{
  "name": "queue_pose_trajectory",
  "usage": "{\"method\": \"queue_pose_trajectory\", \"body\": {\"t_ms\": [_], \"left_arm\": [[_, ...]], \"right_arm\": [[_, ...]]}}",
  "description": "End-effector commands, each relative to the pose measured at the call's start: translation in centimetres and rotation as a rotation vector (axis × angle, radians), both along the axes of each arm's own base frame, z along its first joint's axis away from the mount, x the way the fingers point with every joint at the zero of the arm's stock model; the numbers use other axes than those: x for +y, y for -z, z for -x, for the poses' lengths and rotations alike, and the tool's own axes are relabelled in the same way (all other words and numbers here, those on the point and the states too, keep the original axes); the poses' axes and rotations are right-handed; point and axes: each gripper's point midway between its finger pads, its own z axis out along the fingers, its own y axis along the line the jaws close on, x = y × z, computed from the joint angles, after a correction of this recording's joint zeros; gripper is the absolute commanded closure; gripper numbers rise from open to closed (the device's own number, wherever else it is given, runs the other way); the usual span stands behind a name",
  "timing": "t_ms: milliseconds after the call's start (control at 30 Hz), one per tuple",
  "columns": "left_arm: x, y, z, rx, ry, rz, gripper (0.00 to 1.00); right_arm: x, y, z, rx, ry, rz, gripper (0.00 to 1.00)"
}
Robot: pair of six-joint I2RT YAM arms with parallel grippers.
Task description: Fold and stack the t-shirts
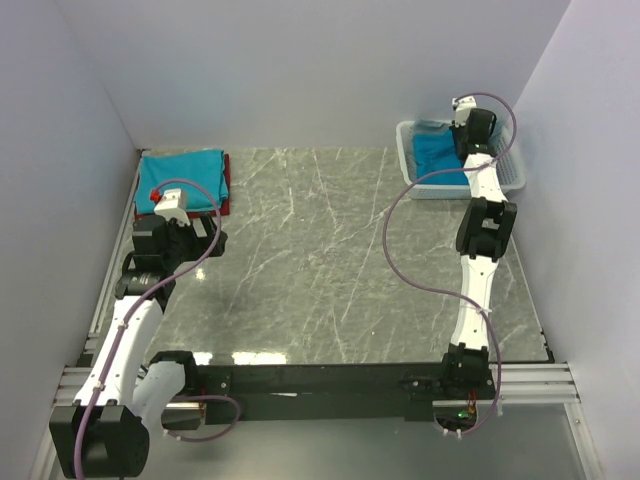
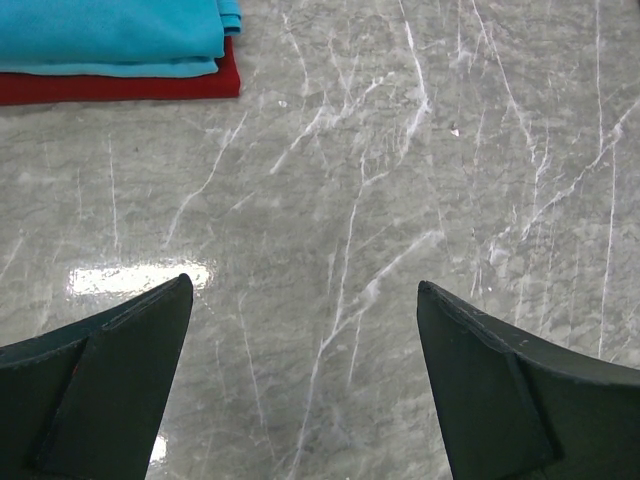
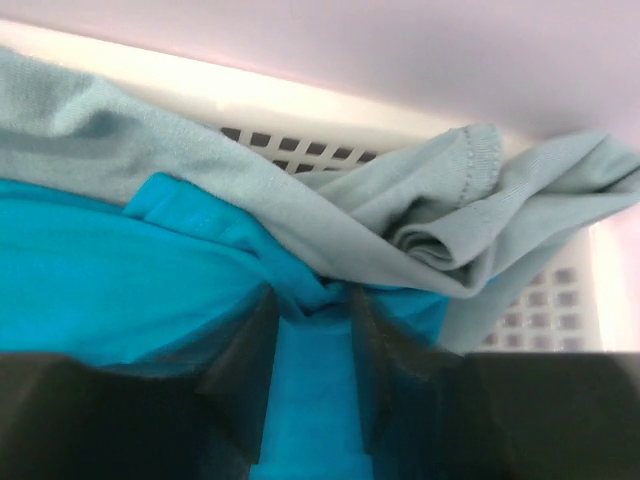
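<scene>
Pinching teal t-shirt (image 3: 100, 270) in basket (image 3: 300, 150) with right gripper (image 3: 312, 300); hanging left gripper (image 2: 303, 283) wide open over table (image 2: 400, 150).

No legible writing, number, brand or sign in any view.

The folded teal t-shirt (image 2: 110, 35) and the dark red t-shirt (image 2: 120, 88) under it show plain cloth. So does the teal shirt (image 3: 120, 290) in the white lattice basket (image 3: 300, 152). No neck label faces a camera closely enough to read. The marble table top (image 2: 400, 200) beside the stack bears only its veining.
</scene>
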Motion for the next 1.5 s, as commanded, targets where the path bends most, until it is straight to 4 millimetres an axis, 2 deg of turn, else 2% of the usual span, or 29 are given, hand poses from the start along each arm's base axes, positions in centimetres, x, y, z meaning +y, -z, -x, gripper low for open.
{"method": "queue_pose_trajectory", "body": {"t_ms": [0, 67, 100, 133, 200, 233, 267, 433, 500, 533, 567, 633, 667, 700, 767, 800, 833, 900, 933, 967, 1000, 1033, 1100, 1133, 1233, 1300, 1333, 1433, 1467], "left_arm": [[0.2, -1.4, -0.6, -0.041, 0.001, -0.022, 0.0], [0.1, -1.2, -0.6, -0.033, 0.004, -0.022, 0.01], [0.1, -1.3, -0.6, -0.033, 0.004, -0.022, 0.01], [0.2, -1.2, -0.6, -0.032, 0.003, -0.023, 0.0], [0.1, -1.4, -0.5, -0.038, 0.003, -0.024, 0.01], [0.1, -1.6, -0.5, -0.047, 0.003, -0.024, 0.01], [0.1, -1.7, -0.4, -0.052, 0.005, -0.023, 0.01], [-0.3, -2.5, -0.2, -0.078, 0.028, -0.013, 0.01], [-0.4, -2.9, -0.1, -0.094, 0.034, -0.012, 0.01], [-0.6, -3.1, 0.0, -0.1, 0.042, -0.007, 0.01], [-0.6, -3.4, 0.1, -0.111, 0.044, -0.007, 0.0], [-0.8, -4.0, 0.3, -0.133, 0.054, -0.004, 0.01], [-0.8, -4.2, 0.4, -0.14, 0.056, -0.005, 0.01], [-0.8, -4.3, 0.6, -0.148, 0.056, -0.003, 0.01], [-0.9, -4.8, 0.8, -0.166, 0.063, -0.003, 0.0], [-1.0, -5.1, 0.9, -0.175, 0.064, 0.001, 0.01], [-1.1, -5.4, 1.0, -0.186, 0.069, 0.003, 0.01], [-1.3, -5.7, 1.2, -0.201, 0.078, 0.007, 0.01], [-1.3, -6.1, 1.4, -0.214, 0.081, 0.009, 0.0], [-1.4, -6.2, 1.4, -0.219, 0.084, 0.01, 0.01], [-1.4, -6.4, 1.5, -0.223, 0.081, 0.011, 0.01], [-1.4, -6.7, 1.7, -0.235, 0.083, 0.011, 0.01], [-1.2, -7.2, 1.8, -0.252, 0.073, 0.012, 0.01], [-1.3, -7.7, 2.0, -0.271, 0.074, 0.01, 0.0], [-0.8, -8.7, 2.5, -0.312, 0.048, 0.004, 0.01], [-0.5, -9.0, 2.7, -0.326, 0.028, -0.006, 0.0], [-0.3, -9.3, 2.9, -0.339, 0.021, -0.01, 0.01], [-0.2, -9.6, 3.2, -0.351, 0.016, -0.013, 0.01], [-0.2, -9.6, 3.2, -0.353, 0.017, -0.013, 0.01]], "right_arm": [[-0.4, -3.0, -1.4, -0.09, -0.016, 0.066, 0.8], [0.1, -3.0, -1.4, -0.087, -0.052, 0.047, 0.89], [0.4, -3.1, -1.3, -0.084, -0.059, 0.044, 1.0], [0.5, -2.9, -1.1, -0.076, -0.063, 0.034, 1.0], [1.1, -6.0, -0.8, -0.127, -0.07, 0.005, 1.0], [1.3, -5.2, 0.0, -0.106, -0.065, -0.015, 1.0], [1.6, -8.9, 0.6, -0.165, -0.056, -0.035, 1.0], [5.2, -15.6, 3.5, -0.229, -0.088, -0.069, 1.0], [7.7, -18.2, 5.7, -0.269, -0.113, -0.062, 1.0], [8.5, -17.1, 6.7, -0.239, -0.114, -0.064, 1.0], [10.1, -20.4, 8.2, -0.288, -0.133, -0.061, 1.0], [11.5, -20.9, 10.0, -0.28, -0.146, -0.072, 1.0], [12.7, -23.8, 11.5, -0.321, -0.167, -0.073, 1.0], [13.2, -24.3, 12.5, -0.317, -0.173, -0.075, 1.0], [13.6, -27.0, 15.1, -0.342, -0.184, -0.063, 1.0], [15.0, -27.7, 16.1, -0.339, -0.21, -0.066, 1.0], [15.2, -30.4, 18.0, -0.385, -0.217, -0.06, 1.0], [16.2, -32.5, 20.1, -0.397, -0.243, -0.049, 1.0], [16.6, -36.0, 22.3, -0.459, -0.26, -0.041, 1.0], [17.1, -37.6, 23.6, -0.477, -0.28, -0.038, 1.0], [18.7, -38.5, 25.2, -0.475, -0.33, -0.048, 1.0], [19.5, -41.9, 28.0, -0.543, -0.366, -0.048, 1.0], [22.6, -43.6, 31.6, -0.562, -0.485, -0.075, 1.0], [23.6, -45.7, 34.3, -0.603, -0.534, -0.096, 1.0], [27.8, -46.5, 39.2, -0.58, -0.718, -0.23, 1.0], [29.6, -45.4, 40.7, -0.526, -0.796, -0.282, 1.0], [31.3, -45.1, 42.4, -0.503, -0.883, -0.325, 1.0], [32.8, -42.9, 43.6, -0.436, -0.945, -0.42, 1.0], [32.4, -42.2, 42.9, -0.434, -0.905, -0.416, 1.0]]}}
